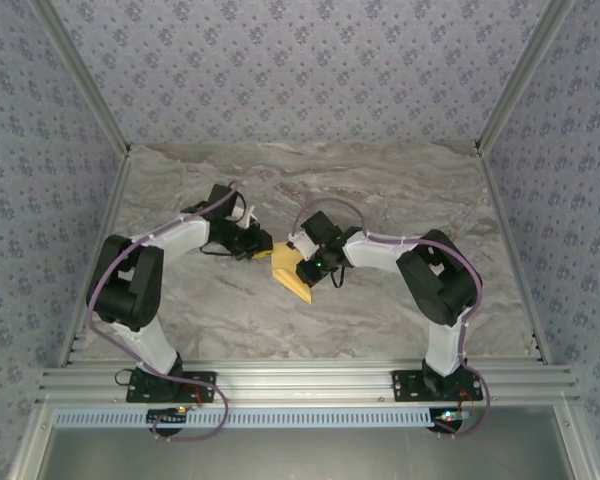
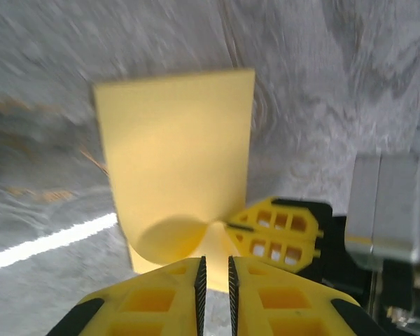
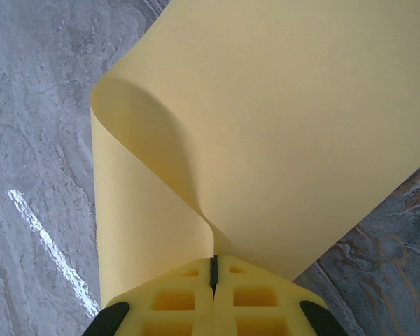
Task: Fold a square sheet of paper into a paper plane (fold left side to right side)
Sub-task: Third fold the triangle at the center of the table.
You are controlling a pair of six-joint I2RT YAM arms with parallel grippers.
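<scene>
Right wrist: right gripper [image 3: 213,260] pinching square sheet of paper [image 3: 287,126], light, floppy, curling; left gripper [image 2: 215,260] hovering barely parted, empty; edge grips looking safest.

One square sheet of paper [image 1: 292,272], thin, plain yellow-orange. Half-folded: one side lifted and curled over the other in a soft, uncreased loop. Lying centre of scene.

A grey marbled tabletop [image 1: 380,180] is enclosed by floral-patterned walls [image 1: 300,60] and bordered by aluminium rails [image 1: 310,380].
</scene>
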